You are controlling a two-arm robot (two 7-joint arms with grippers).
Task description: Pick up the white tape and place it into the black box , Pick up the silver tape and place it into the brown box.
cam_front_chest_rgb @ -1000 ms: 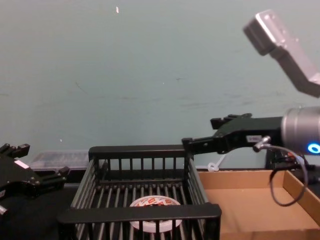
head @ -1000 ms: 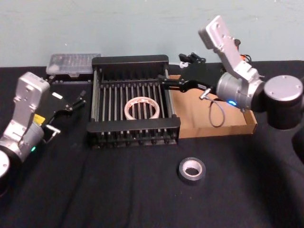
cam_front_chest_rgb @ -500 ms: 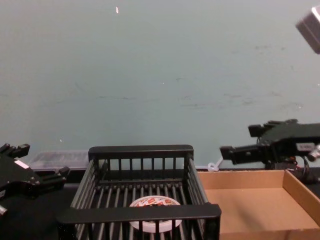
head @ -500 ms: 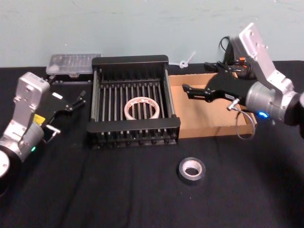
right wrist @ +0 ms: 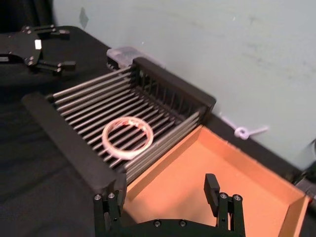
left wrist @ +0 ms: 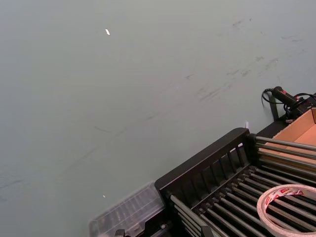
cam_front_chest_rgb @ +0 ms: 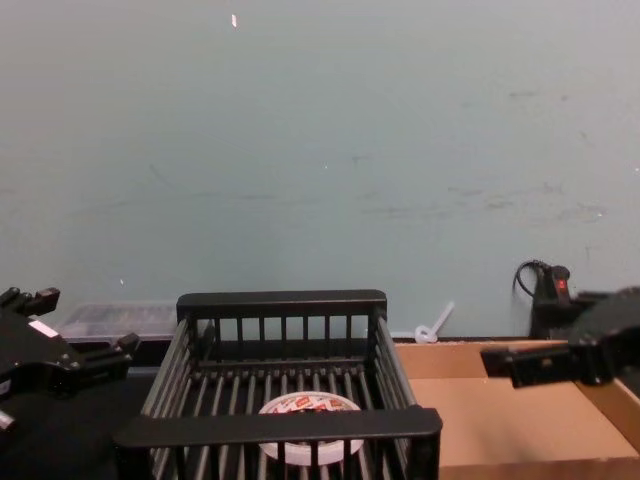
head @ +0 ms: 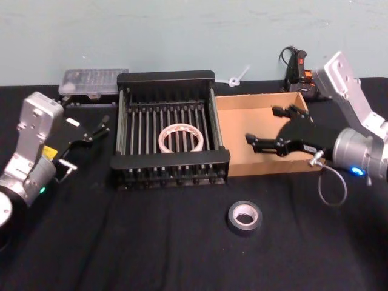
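Observation:
The white tape (head: 163,140) (right wrist: 148,140) (cam_front_chest_rgb: 300,450) lies flat on the slatted bottom of the black box (head: 167,77) (right wrist: 64,143) (cam_front_chest_rgb: 280,425). The brown box (head: 242,159) (right wrist: 173,182) (cam_front_chest_rgb: 500,420) sits against the black box's right side and holds nothing. On the black cloth in front of the two boxes lies the silver tape (head: 245,231). My right gripper (head: 262,125) (right wrist: 165,190) hovers open over the brown box with nothing between its fingers. My left gripper (head: 100,128) (right wrist: 64,48) is parked open to the left of the black box.
A clear plastic case (head: 94,80) stands behind the black box's left corner. A white zip tie (head: 237,77) and a black device with a cable (head: 297,63) lie by the back wall. Black cloth (head: 151,242) covers the table's front.
My right gripper has swung from above the black box's right rim to the right and toward the front, now over the brown box. The left arm and both tapes have not moved.

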